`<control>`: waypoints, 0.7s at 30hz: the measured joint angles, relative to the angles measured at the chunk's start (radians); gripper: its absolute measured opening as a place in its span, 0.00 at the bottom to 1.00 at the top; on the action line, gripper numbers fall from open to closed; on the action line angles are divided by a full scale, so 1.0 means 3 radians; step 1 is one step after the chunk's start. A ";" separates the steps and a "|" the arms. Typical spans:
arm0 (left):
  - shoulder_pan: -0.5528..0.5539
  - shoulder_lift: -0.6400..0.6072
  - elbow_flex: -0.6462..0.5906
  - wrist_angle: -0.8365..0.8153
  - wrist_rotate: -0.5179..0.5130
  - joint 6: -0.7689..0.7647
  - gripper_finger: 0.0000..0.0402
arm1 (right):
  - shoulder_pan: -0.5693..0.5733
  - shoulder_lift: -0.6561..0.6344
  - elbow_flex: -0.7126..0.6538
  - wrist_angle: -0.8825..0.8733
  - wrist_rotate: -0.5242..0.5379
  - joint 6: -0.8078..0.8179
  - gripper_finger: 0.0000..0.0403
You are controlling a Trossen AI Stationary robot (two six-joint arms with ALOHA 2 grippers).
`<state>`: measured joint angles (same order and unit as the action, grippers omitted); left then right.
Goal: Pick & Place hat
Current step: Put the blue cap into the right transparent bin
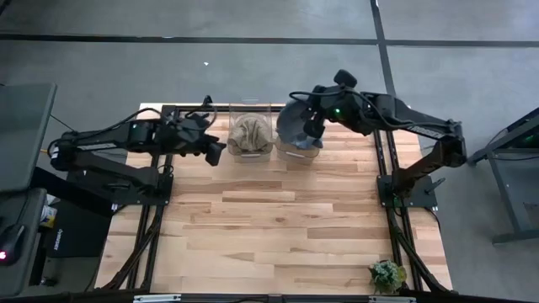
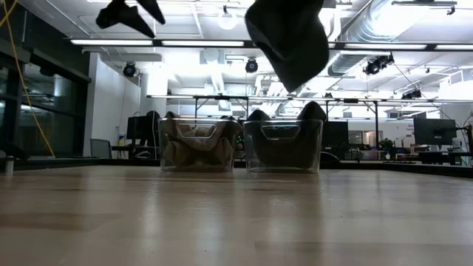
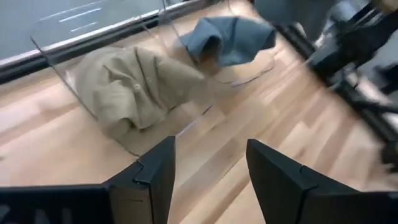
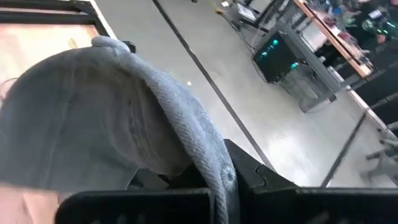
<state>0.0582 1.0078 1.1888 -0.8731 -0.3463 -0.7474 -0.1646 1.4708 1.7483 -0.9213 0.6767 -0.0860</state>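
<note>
Grey hat [image 1: 296,124]: soft, floppy fabric with a ribbed edge, and you've got it up in the air, hanging over the right-hand clear bin [image 1: 297,143], clear of the worktop [image 1: 278,227].
Right end effector [image 1: 313,128]: pinched on the grey hat's cloth; in your right wrist view the fabric drapes right over the fingers [image 4: 186,199], so you can't see the gap itself.
Left end effector [image 1: 216,153]: fingers [image 3: 152,180] spread apart, nothing between them, hovering just beside the left-hand clear bin [image 1: 250,135].
Tan hat [image 1: 249,135]: crumpled, soft cloth, button on top, sitting inside the left-hand clear bin.
Bins: two transparent hard-plastic tubs, rounded corners, side by side at the far edge of the worktop.
Another grey cloth [image 3: 229,38]: your left wrist view shows it lying in the farther bin.
Worktop: pale wood planks, smooth, black frame rails down both sides.
Small green plant [image 1: 387,275]: sits at the near right corner, well apart from the bins.
Writing: none you can read.
</note>
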 joint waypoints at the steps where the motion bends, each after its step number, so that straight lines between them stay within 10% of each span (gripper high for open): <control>1: 0.0000 -0.0070 -0.0078 0.0089 0.0015 -0.0049 0.44 | 0.0000 -0.0051 -0.0062 0.0013 0.0037 0.0021 0.00; 21: 0.0000 -0.0250 -0.0358 0.0693 0.0079 -0.0165 0.44 | -0.0119 -0.1285 -0.2815 0.3322 0.0200 0.0370 0.00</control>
<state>0.0582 0.9329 1.0813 -0.6653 -0.3225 -0.7969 -0.2002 1.0853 0.9039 0.0755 0.7367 0.0249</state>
